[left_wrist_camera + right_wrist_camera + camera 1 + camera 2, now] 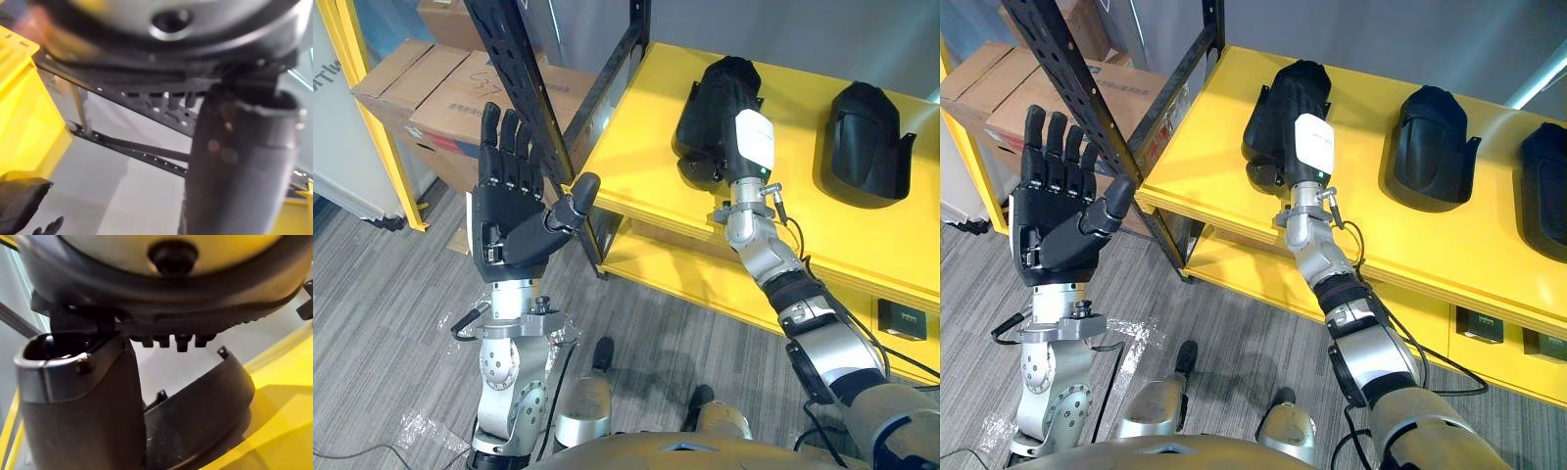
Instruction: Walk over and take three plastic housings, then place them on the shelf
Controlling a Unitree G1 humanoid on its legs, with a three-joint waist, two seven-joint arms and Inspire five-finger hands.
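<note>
Black plastic housing [195,421] rests on the yellow shelf [1209,147] in line with a middle housing [1430,147] and a far housing [1545,171], probably as the third being placed, with the right hand [1310,147] on it, whether clamped I cannot tell, and the left hand [1053,211] raised, spread open, idle.

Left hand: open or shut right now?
Open. The left hand is raised beside the shelf's black upright, fingers straight and spread, palm bare, holding nothing.

Our right robot hand [751,137] lay on a housing [697,147] on the yellow shelf [636,162].
A second housing [864,142] sat to its right; our left robot hand [509,220] stood raised, fingers straight.
</note>
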